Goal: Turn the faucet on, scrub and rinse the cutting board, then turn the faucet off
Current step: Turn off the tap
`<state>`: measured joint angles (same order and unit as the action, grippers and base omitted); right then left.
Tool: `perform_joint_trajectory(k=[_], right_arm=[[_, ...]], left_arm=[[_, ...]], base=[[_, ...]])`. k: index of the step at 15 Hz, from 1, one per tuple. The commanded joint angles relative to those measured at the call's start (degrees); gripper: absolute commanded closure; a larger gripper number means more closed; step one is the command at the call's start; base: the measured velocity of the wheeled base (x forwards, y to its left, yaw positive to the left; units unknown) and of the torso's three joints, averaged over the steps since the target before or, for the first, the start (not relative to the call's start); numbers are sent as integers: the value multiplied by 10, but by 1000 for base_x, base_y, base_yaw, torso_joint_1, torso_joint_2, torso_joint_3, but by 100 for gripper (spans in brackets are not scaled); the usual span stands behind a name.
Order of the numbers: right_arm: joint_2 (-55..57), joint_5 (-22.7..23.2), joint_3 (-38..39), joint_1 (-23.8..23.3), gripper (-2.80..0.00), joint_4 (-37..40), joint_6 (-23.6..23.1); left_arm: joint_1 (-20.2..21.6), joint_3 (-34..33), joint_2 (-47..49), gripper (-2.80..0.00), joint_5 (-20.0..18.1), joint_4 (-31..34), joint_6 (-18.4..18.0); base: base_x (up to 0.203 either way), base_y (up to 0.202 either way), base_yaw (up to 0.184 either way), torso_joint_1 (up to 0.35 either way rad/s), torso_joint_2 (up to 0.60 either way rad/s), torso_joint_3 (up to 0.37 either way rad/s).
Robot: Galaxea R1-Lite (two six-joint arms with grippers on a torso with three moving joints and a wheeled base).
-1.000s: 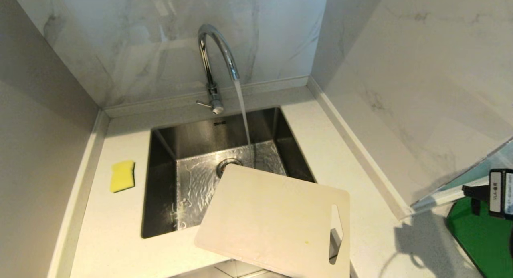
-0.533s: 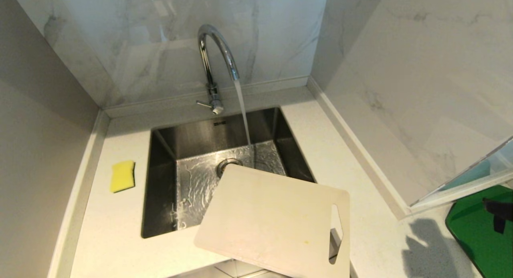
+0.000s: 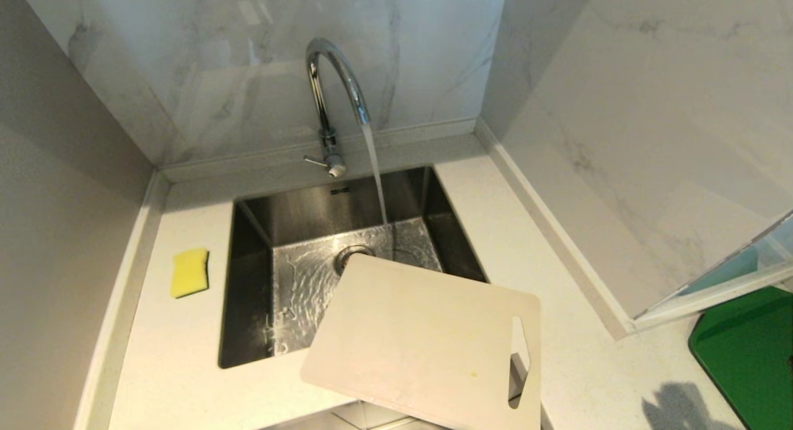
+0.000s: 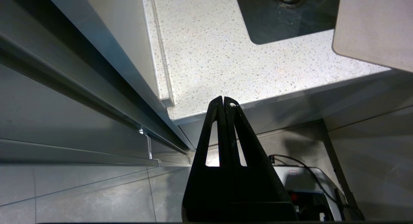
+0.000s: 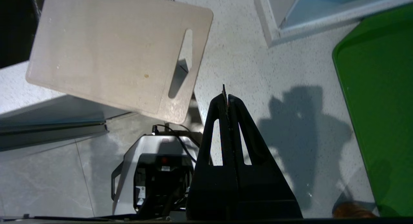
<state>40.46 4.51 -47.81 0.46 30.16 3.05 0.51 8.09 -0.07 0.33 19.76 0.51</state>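
The chrome gooseneck faucet [image 3: 331, 101] stands behind the sink [image 3: 248, 281] with water streaming from its spout into the basin. The cream-white cutting board [image 3: 427, 343] lies tilted over the sink's near right corner and overhangs the counter's front edge; its slot handle is on the right. The board [image 5: 113, 53] also shows in the right wrist view. My right gripper [image 5: 226, 96] is shut and empty, high over the counter's front edge to the right of the board. My left gripper [image 4: 224, 101] is shut and empty, parked above the counter's front left edge. Neither gripper shows in the head view.
A yellow sponge [image 3: 189, 272] lies on the white counter [image 3: 179, 355] left of the sink. A green board [image 3: 749, 349] sits at the far right by a glass panel. Marble walls close in the back and right. The robot's base [image 5: 155, 172] is below.
The right gripper, seen at the head view's right edge a second ago, has moved out of that view; only its shadow stays on the counter. Water keeps running.
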Motion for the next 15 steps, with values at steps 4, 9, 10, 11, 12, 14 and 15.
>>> perform_joint_trajectory(k=[4,9,10,11,12,14,15], right_arm=[[-143,-1,194,1,0,-124,-14],[-252,-4,377,1,0,-238,-18],[-268,-8,410,1,0,-277,-20],[-278,-9,433,0,0,-307,-25],[-286,-9,450,0,0,-329,-30],[-298,-9,474,-1,0,-352,-33],[-305,-11,477,0,0,-360,-36]], left_arm=[[0,0,0,0,0,1,0],[0,-1,0,0,0,1,0],[0,0,0,0,0,1,0],[0,0,0,0,0,1,0],[0,0,0,0,0,1,0],[0,0,0,0,0,1,0],[0,0,0,0,0,1,0]], base=[[0,0,0,0,0,0],[0,0,0,0,0,0],[0,0,0,0,0,0],[0,0,0,0,0,0],[0,0,0,0,0,0],[0,0,0,0,0,0],[0,0,0,0,0,0]])
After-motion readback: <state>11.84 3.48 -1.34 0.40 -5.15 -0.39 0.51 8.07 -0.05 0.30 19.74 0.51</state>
